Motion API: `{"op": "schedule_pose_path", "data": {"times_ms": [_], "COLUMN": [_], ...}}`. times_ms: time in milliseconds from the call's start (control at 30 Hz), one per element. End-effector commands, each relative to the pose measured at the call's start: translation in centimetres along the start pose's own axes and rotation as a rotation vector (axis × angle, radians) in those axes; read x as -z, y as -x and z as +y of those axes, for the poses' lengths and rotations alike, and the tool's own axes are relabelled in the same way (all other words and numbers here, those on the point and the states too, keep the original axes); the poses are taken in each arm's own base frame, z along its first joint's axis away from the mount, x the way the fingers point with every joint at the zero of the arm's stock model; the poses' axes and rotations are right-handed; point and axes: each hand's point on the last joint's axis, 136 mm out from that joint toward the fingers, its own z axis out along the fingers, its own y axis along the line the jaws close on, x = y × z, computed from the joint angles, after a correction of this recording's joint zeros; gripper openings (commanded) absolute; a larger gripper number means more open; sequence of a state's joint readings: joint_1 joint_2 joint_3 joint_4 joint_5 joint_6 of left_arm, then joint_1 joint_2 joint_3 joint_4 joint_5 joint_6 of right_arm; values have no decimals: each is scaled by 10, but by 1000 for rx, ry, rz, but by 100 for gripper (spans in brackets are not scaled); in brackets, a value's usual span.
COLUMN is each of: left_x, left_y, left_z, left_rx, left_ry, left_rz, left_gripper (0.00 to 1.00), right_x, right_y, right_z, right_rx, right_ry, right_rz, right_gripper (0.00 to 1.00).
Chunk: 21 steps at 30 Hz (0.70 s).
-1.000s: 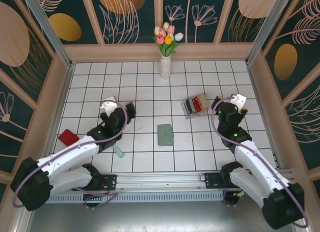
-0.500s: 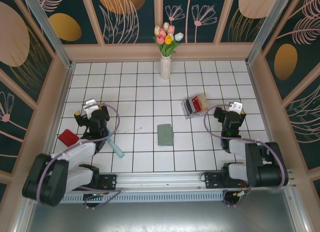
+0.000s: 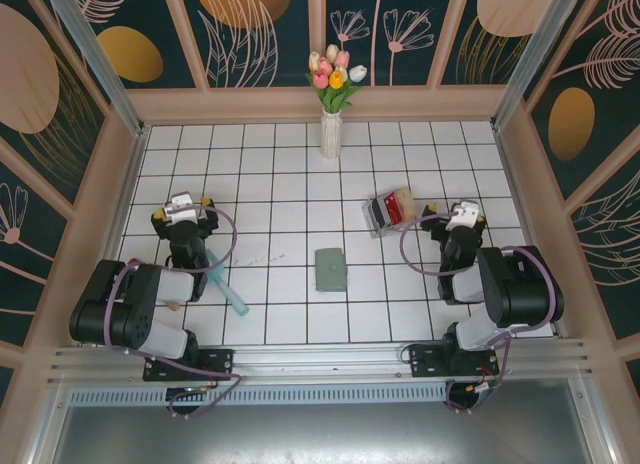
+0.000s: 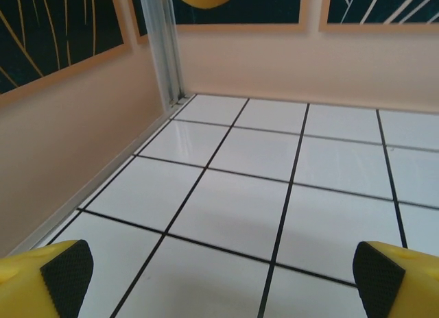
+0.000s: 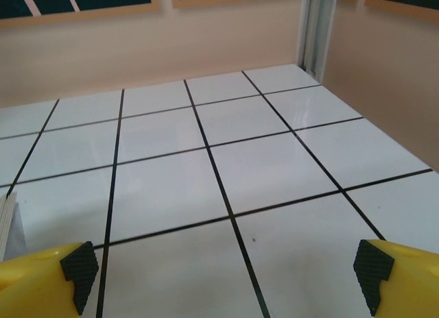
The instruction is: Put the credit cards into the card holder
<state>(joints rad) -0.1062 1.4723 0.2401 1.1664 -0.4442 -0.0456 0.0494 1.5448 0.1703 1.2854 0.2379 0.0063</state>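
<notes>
While both arms sit folded back, the left gripper (image 3: 185, 210) and right gripper (image 3: 461, 218) gape wide, with nothing between their jaws. The wallet (image 3: 331, 270) lies shut on the table (image 3: 290, 184) between them. The cards (image 3: 395, 207) sit in the clear box (image 3: 373, 216) just beyond it, nearer the right side. I'd start there: get the wallet opened and steadied with the left, then pinch one card by its free edge and lift it straight out.

Open tile is lying all round the card holder (image 3: 331, 270), while the clear box (image 3: 389, 212) is blocking its far right, the teal stick (image 3: 233, 296) its left, the vase (image 3: 331, 134) the back.
</notes>
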Motion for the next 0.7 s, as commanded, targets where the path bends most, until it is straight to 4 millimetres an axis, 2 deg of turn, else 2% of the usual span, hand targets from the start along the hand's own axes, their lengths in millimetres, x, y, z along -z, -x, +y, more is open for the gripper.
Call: {"op": "schedule_pose_path", "data": {"times_ms": [0,67,133,667], "left_x": [1,-1,0,1], "left_y": [15,6,12,10], "left_z": [1,2,3,4], "left_rx": [95,86,97,93], "left_ry": [-57,-51,-47,-45], "left_rz": [-96,-52,-94,-78], "left_gripper": [99,99,99,99], "right_x": [-7,-7,-8,-9], "right_y": [20,19,19,19], "right_z": [-7,-7,-7,-7], "right_rx": [-55,-55,-58,-60], "right_ry": [-24,-23,-17,-11], "right_rz": [-58,-57,-53,-51], "right_gripper": [99,99,99,99]}}
